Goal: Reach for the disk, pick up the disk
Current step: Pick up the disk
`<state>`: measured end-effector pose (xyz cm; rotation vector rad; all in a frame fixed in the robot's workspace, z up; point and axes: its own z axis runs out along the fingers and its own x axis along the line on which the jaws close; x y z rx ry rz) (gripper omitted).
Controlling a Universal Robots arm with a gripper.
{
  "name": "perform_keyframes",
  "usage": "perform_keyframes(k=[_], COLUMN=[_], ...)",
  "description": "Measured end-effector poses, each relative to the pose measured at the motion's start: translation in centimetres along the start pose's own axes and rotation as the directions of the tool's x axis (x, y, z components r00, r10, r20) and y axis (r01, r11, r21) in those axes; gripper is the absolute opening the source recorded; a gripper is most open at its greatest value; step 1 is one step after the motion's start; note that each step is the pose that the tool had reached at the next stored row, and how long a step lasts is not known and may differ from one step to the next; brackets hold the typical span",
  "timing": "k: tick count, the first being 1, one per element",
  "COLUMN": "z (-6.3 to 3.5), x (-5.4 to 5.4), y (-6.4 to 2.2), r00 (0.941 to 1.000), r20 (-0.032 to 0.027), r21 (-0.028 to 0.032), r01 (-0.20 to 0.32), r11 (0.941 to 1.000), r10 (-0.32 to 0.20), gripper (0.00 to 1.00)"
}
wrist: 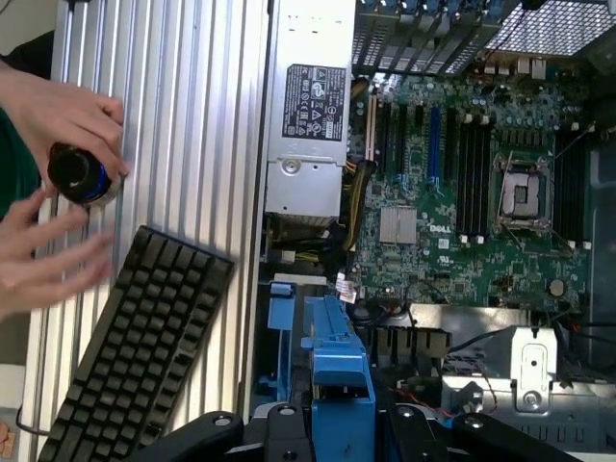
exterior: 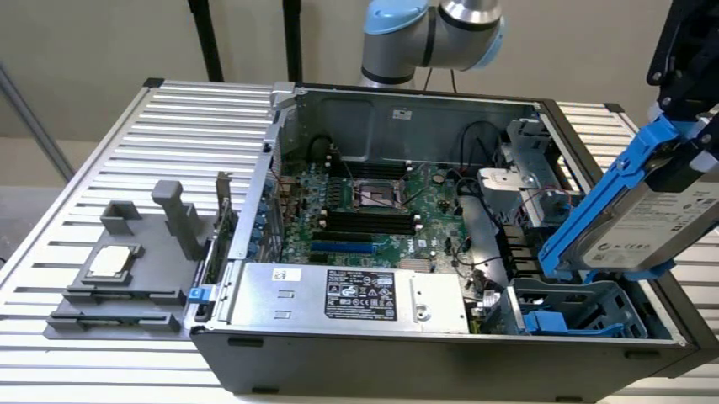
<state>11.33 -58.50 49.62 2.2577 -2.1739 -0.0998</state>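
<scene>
The disk (exterior: pixel 661 225), a silver drive with a white label in blue carrier rails, hangs tilted above the drive cage (exterior: pixel 578 310) at the exterior view's right, clear of the open computer case (exterior: pixel 450 358). My black gripper (exterior: pixel 688 143) is shut on its upper end. In the wrist view the blue carrier of the disk (wrist: pixel 337 371) sits between my gripper's (wrist: pixel 342 423) black fingers (wrist: pixel 277 425), above the case interior.
The green motherboard (exterior: pixel 371 210) and the power supply with a black label (exterior: pixel 359 295) lie inside the case. A small silver chip (exterior: pixel 113 261) rests on a grey fixture. A person's hands (wrist: pixel 58 125) hold a black round object beside a black keyboard (wrist: pixel 135 346) on the slatted table.
</scene>
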Motion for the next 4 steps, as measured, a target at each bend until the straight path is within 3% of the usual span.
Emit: perform_keyframes(k=[4], z=[0.0], x=[0.0], y=[0.0], r00=[1.0], r20=[0.0], r21=[0.0], r01=[0.0], r11=[1.0], r10=[0.0], gripper=[0.33])
